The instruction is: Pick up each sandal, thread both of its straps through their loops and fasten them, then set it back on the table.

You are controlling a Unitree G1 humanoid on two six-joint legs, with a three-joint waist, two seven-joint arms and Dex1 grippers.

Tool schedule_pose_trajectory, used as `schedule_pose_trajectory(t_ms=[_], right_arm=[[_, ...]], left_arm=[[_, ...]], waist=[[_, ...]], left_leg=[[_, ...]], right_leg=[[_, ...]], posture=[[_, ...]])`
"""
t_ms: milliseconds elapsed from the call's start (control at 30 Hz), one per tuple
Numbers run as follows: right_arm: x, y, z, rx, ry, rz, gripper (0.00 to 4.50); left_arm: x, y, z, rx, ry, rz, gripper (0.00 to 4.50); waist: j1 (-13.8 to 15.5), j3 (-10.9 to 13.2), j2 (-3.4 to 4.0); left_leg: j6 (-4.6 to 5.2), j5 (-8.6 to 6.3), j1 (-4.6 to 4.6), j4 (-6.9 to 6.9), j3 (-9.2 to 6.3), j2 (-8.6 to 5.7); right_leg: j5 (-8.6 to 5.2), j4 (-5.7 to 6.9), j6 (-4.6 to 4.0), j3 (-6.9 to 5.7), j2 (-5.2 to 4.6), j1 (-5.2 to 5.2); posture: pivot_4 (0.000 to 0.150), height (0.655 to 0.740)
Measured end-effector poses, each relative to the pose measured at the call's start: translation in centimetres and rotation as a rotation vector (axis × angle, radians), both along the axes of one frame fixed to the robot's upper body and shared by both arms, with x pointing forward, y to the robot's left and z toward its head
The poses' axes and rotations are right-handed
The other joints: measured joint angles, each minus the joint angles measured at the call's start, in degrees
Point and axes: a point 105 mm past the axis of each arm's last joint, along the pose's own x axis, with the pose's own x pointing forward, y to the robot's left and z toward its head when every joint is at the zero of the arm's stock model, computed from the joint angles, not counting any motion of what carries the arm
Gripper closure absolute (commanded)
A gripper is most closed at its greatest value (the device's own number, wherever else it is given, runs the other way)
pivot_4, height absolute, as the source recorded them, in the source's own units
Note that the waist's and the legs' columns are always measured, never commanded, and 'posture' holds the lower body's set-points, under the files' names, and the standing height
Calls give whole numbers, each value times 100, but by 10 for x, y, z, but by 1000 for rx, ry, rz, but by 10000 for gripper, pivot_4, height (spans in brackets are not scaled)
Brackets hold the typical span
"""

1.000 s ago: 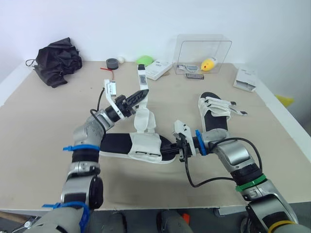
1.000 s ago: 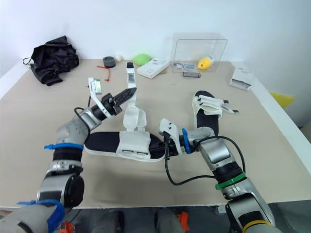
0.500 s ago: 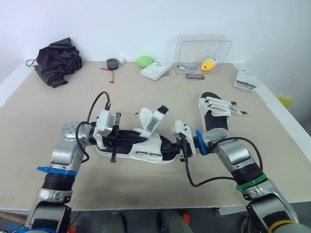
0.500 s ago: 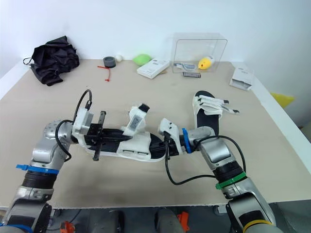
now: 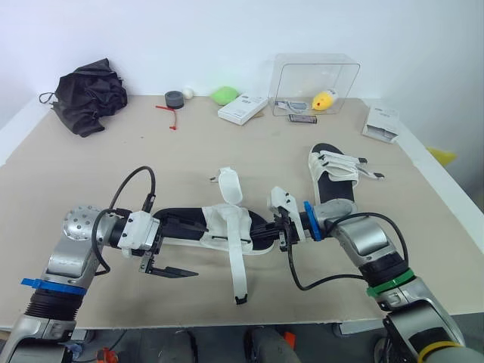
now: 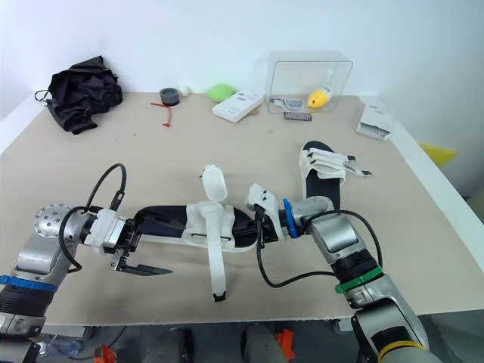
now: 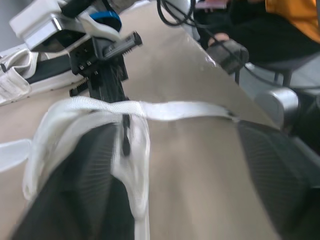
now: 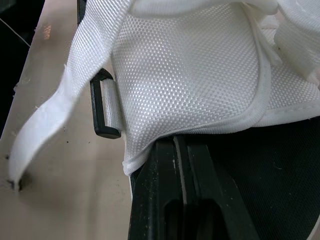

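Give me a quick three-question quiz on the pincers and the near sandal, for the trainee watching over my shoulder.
1. True or false: the left pincer is shut on the near sandal.
2. Which holds the near sandal? A: left pincer. B: right pincer. C: neither.
3. Fill in: the long strap's free end lies on the ____.
Key: 1 false, it stands open; 2 B; 3 table.
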Motion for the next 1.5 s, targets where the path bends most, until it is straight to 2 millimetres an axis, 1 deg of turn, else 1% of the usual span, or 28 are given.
schedule_pose_trajectory(t_ms=[67,100,133,233,300,567,600,633,700,867,900,967,1033,1067,1133,1167,1200,1333,1500], right_arm=[[-1,1,0,0,2,8,45000],[-1,1,0,1,2,10,45000],[-1,1,0,1,2,10,45000],[-1,1,0,1,2,9,45000],[-1,1,0,1,2,7,45000],[0,0,0,-1,4,-3,45000],[-1,0,-1,0,3,-4,45000],[-1,0,0,0,3,-4,45000],[-1,0,-1,0,4,-6,45000],[-2,1,-1,0,3,-14,45000],[-2,1,-1,0,2,-16,45000],[-1,0,-1,-2,3,-23,45000],[-1,0,-1,-3,1,-24,45000],[-1,0,-1,-3,1,-24,45000],[-1,1,-1,-3,0,-23,45000],[-2,1,-1,-3,0,-22,45000],[-2,1,-1,-4,1,-23,45000],[-1,1,0,-5,-2,-23,45000],[-1,3,1,-7,1,-11,45000]], left_arm=[[-9,6,-8,29,297,69,4187],[-21,4,-17,53,571,108,4187],[-23,4,-18,57,595,109,4187],[-34,-4,-33,100,842,168,4187],[-34,-11,-43,103,938,227,4187],[-19,-54,-41,51,1013,260,4187],[-12,-62,-40,51,1028,276,4187],[-11,-62,-39,52,1027,277,4187],[-5,-70,-38,62,1033,297,4187],[0,-82,-39,60,1037,319,4187],[0,-82,-39,59,1038,324,6468],[2,-85,-40,49,1042,342,12679],[1,-86,-42,49,1054,349,21304],[1,-86,-43,48,1060,355,24831],[0,-85,-41,39,1075,347,36011],[-1,-85,-40,33,1081,340,40770],[-2,-85,-37,24,1093,325,42949],[-5,-83,-34,18,1117,307,42949],[-19,-74,-19,20,1169,215,42949]], waist=[[1,0,0],[5,1,5],[6,5,10],[7,8,14],[10,8,14],[25,2,12],[21,2,12],[20,2,12],[23,0,14],[17,-3,13],[17,-3,13],[19,-4,15],[19,-4,14],[19,-4,14],[17,-4,14],[17,-4,14],[19,-4,15],[17,-3,14],[6,-1,13]], left_leg=[[0,-7,2,0,-4,11],[1,-12,6,0,-7,11],[1,-12,5,-1,-8,13],[1,-12,6,-1,-10,13],[1,-12,6,-1,-10,11],[1,-12,14,0,-19,-22],[2,-12,15,0,-20,-24],[2,-11,14,0,-22,-28],[2,-11,16,0,-22,-35],[3,-12,17,0,-21,-38],[3,-12,17,0,-21,-38],[3,-12,24,1,-27,-42],[2,-12,23,1,-33,-45],[2,-12,23,1,-35,-46],[2,-12,23,1,-35,-46],[2,-12,23,1,-35,-46],[2,-12,23,1,-35,-47],[3,-12,14,1,-51,-52],[1,-13,10,0,-69,-55]], right_leg=[[0,-2,0,-21,1,-12],[0,-3,-1,-30,1,-11],[-1,-3,-2,-34,3,-13],[-1,-4,-3,-35,3,-14],[-1,-4,-3,-34,2,-14],[1,-11,0,-32,5,-1],[3,-11,4,-29,13,0],[5,-11,7,-28,16,4],[8,-11,11,-27,19,7],[15,-11,17,-17,22,13],[15,-11,17,-18,22,13],[15,-12,17,-17,18,12],[15,-13,18,-12,18,12],[15,-13,18,-12,18,12],[16,-13,18,-11,19,12],[16,-13,18,-11,20,12],[16,-13,18,-15,21,12],[17,-13,17,-12,23,14],[20,-13,15,-10,35,13]], posture=[[1500,7400],[1500,7400],[1500,7400],[1500,7400],[1500,7400],[1500,7400],[1500,7400],[1500,7400],[1500,7400],[1500,7400],[1500,7400],[1500,7400],[1500,7400],[1500,7400],[1500,7400],[1500,7400],[1500,7400],[1500,7400],[1500,7400]])
